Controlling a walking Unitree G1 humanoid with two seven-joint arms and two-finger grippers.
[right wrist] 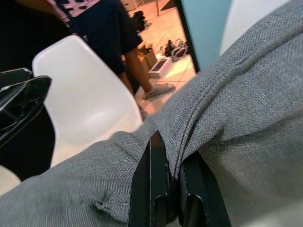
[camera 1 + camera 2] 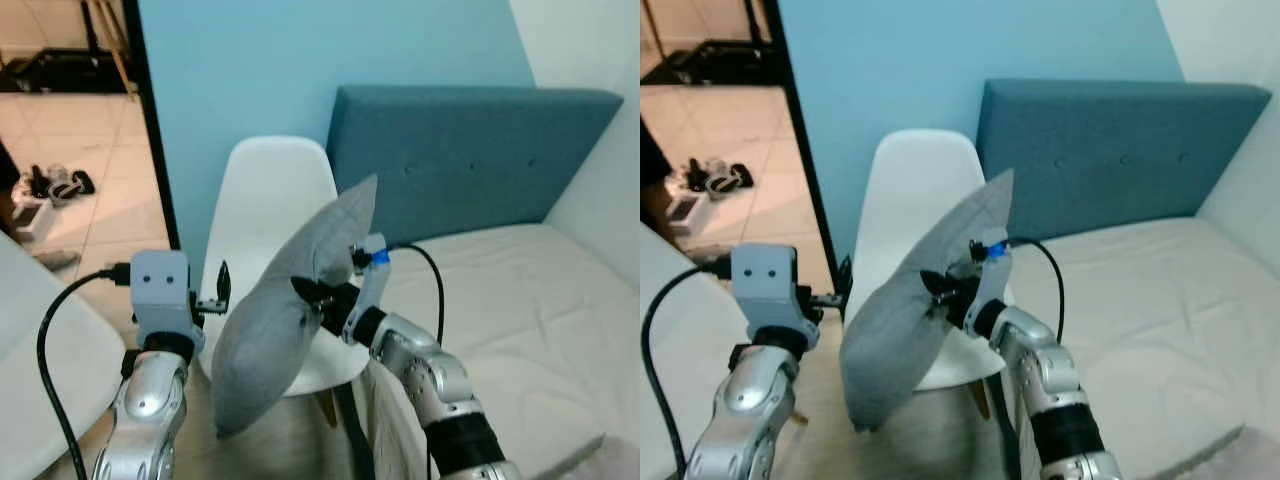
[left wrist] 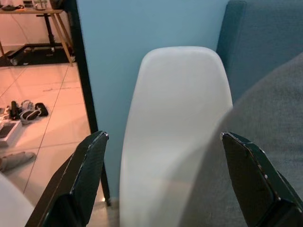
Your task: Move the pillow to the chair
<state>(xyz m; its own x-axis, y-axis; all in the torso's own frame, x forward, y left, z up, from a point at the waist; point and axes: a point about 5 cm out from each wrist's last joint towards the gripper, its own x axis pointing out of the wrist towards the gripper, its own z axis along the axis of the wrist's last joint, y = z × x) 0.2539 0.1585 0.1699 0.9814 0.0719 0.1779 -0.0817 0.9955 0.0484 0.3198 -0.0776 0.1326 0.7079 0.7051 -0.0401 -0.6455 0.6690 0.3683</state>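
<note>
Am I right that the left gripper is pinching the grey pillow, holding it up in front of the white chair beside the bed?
Not quite: the right gripper has the pillow. The right wrist view shows its fingers shut on a fold of the grey fabric. The left gripper is open beside the pillow, holding nothing, as the left wrist view shows. The rest stands: the pillow hangs in front of the white chair beside the bed.

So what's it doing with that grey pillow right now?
Right gripper shut on grey pillow, held above white chair. Left gripper open beside it. Nothing in the way.
</note>
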